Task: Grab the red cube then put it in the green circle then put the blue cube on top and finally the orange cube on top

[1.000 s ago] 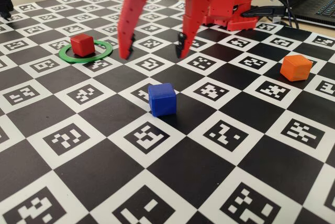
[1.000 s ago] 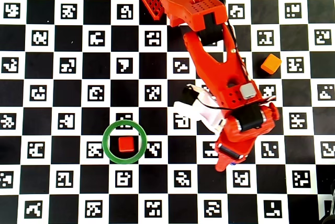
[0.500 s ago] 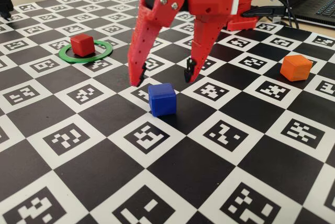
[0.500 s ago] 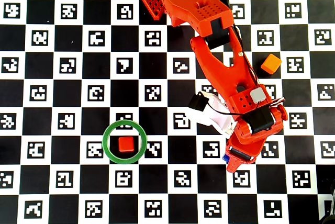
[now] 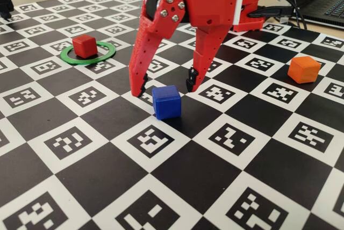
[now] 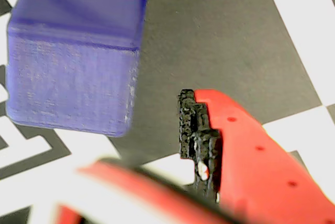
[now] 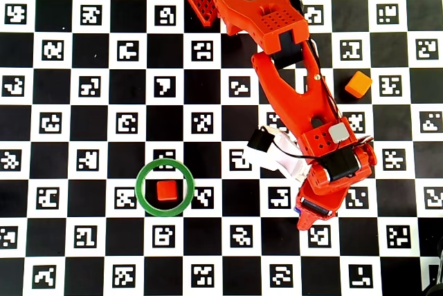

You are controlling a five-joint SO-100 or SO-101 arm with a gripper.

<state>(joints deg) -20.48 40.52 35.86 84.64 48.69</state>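
gripper point(image 5: 165, 87) fingers spread wide, tips low just behind the blue cube point(image 5: 166, 101), holding nothing. red cube point(image 5: 84, 45) sits inside the green circle point(image 5: 107, 52); orange cube point(image 5: 303, 69) well apart.

I'm looking at my arm point(image 7: 294, 95), bright red printed plastic with perforated panels, silver screws at the gripper point(image 5: 166, 86) hinge, black serrated fingertips point(image 6: 196, 130), and a white wrist camera point(image 7: 280, 158) with black cabling.

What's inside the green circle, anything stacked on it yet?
Only the red cube sits inside the green circle, with nothing on top. The blue cube is on the board below the open gripper. In the overhead view the arm covers nearly all of it.
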